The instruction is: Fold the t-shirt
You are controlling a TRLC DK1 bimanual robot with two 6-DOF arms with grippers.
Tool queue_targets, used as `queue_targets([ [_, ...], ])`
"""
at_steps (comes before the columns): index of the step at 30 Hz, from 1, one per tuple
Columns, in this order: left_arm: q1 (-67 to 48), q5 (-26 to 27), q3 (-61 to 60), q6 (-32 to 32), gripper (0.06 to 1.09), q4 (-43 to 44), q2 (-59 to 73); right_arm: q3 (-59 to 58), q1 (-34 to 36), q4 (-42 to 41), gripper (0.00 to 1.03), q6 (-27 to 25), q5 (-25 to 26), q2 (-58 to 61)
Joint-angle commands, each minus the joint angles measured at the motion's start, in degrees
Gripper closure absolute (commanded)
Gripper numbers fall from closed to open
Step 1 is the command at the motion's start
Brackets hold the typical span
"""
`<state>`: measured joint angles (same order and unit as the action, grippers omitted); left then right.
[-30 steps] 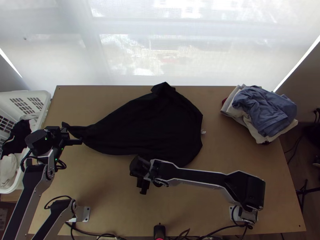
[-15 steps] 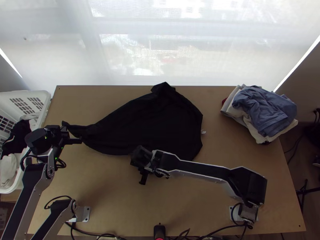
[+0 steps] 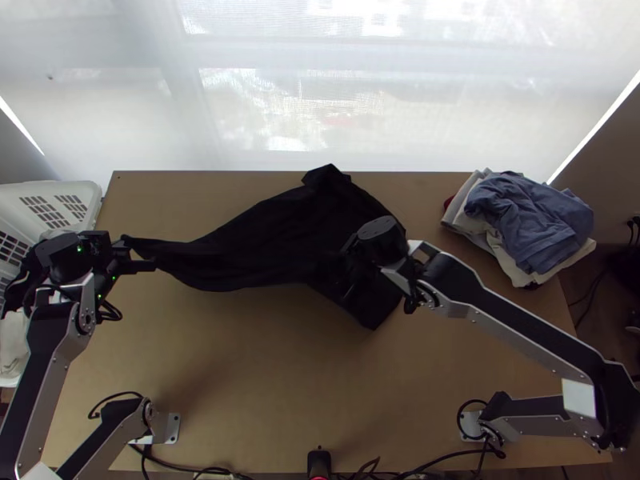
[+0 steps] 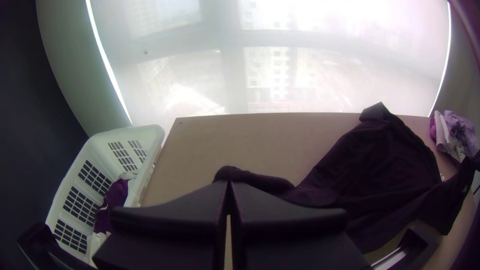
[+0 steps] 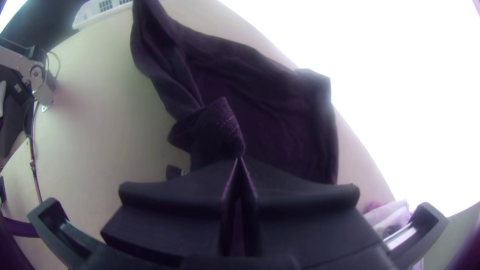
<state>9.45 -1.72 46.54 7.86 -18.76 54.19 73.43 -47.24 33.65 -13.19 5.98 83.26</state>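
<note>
- My left gripper (image 3: 138, 258) has shifted slightly outward; my right (image 3: 352, 272) has swung rightward, over the black shirt (image 3: 264, 232).
- Far left, I see the white basket (image 3: 68, 192).
- My left gripper is closed on the shirt's narrow, bunched end.
- The shirt stretches across the table (image 3: 240, 352), wider toward the right.
- My right gripper pinches its near part.
- Far right sits the clothes pile (image 3: 528, 220).

harsh glare from the window (image 3: 352, 104); corners darken.
</note>
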Motion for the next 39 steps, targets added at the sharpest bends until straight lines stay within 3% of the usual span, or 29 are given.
queue_targets([
  [1,-0.4,0.0,12.6,-2.1,1.05,-11.8,3.3,-1.2,10.1,4.0,1.0,0.1,0.0,-12.2],
  [11,-2.5,0.8,31.4,-4.4,1.05,-29.9,7.2,2.9,19.8,7.6,1.0,-0.3,0.2,-21.7],
  [17,-2.6,5.2,42.2,-5.7,1.05,-37.8,8.6,9.2,24.6,7.8,1.0,-1.0,0.5,-24.4],
  [29,0.8,6.4,62.0,-7.9,1.05,-35.6,10.7,26.5,28.1,7.4,1.0,-1.1,1.3,-24.6],
  [39,5.0,5.3,74.4,-10.0,1.05,-25.7,10.8,38.3,28.2,6.3,1.0,-1.8,2.6,-23.7],
])
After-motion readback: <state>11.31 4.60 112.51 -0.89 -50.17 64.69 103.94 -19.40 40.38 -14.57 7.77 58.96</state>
